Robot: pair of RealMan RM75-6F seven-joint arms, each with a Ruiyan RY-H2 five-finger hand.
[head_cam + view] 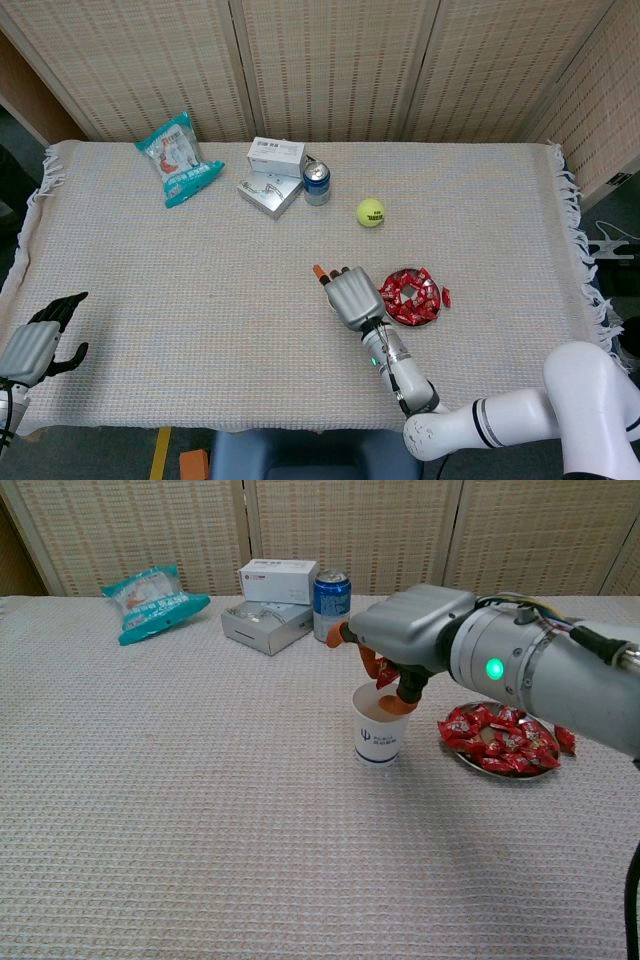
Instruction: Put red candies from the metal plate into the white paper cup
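1. Two hands are in view: the right hand (400, 645) is poised directly over the white paper cup (379, 730), and the left hand (38, 340) rests at the near left edge of the tabletop (200, 290), fingers apart and holding nothing.
2. A red candy (387, 673) is seen pinched between the orange fingertips (400, 704) of the right hand, just above the cup's rim, while the other fingers are spread.
3. More red candies are heaped on the metal plate (470, 759), just right of the cup.
4. A miss is judged possible: the candy sits near the cup's far rim, so a release made off-centre could bounce it onto the tabletop.
5. The cup is light and could be tipped if the lowered fingertips catch its rim.
6. Whether any candy already lies inside the cup cannot be told.
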